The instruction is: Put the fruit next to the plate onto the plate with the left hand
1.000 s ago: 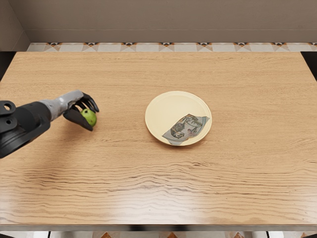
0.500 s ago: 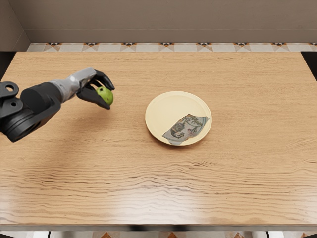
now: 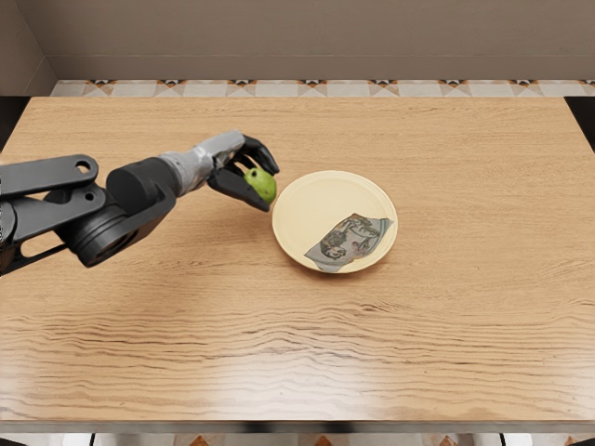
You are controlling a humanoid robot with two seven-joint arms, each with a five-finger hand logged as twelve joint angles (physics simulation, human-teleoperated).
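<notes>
A small green fruit is held above the table in my left hand, whose dark fingers are curled around it. The hand hovers just left of the cream plate, close to its left rim. The plate lies near the table's middle and carries a patterned patch on its lower right part. My left arm reaches in from the left edge. The right arm does not show.
The wooden table fills the view. Beyond its far edge runs a tiled floor strip and a wall.
My left hand has lifted the green fruit off the table at the left and carried it rightward, from far left of the plate to just beside its left rim.
</notes>
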